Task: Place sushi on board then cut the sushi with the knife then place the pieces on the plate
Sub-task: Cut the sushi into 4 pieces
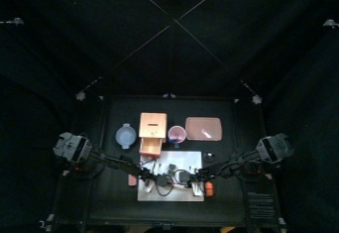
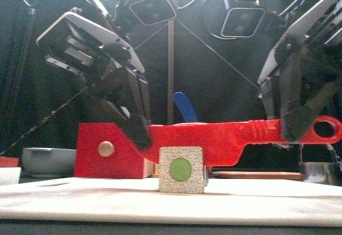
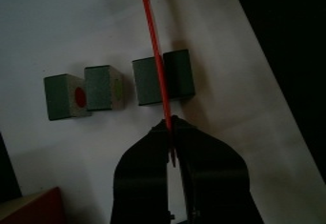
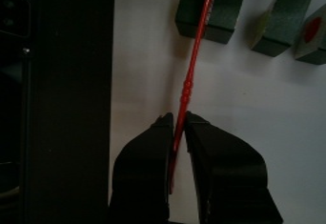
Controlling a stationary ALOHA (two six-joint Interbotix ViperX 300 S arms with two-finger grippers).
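Smooth red plastic with a slight gloss on the knife [image 2: 227, 134]. Matt, smooth white on the cutting board [image 2: 80, 201]. Speckled, grainy-looking face on the sushi piece [image 2: 182, 169], with a smooth green centre. Pale matt wood on the box [image 1: 154, 125].

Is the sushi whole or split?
Split. The left wrist view shows the sushi as separate blocks on the board, with gaps between them; the knife is over one.
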